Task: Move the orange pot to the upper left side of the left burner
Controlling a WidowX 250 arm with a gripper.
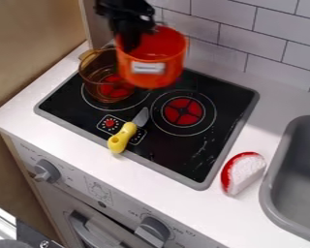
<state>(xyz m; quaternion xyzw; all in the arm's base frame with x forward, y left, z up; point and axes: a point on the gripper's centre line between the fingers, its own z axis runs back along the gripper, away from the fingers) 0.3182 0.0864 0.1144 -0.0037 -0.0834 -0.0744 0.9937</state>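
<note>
My gripper (130, 42) hangs at the upper left, shut on the left side of the orange pot (170, 60). The pot is held up over the back part of the black stove top (212, 101), with a white label on its front. Below and to the left of it, a see-through amber pot (93, 83) stands on the left burner (114, 89), through which the burner's red middle shows. The raised orange pot hides part of the amber pot's right side.
A knife with a yellow handle (122, 137) lies at the stove's front, between the burners. The right burner (183, 111) is bare. A red and white wedge (243, 173) sits on the counter (131, 173), left of the grey sink (274, 167). A tiled wall (268, 51) rises behind.
</note>
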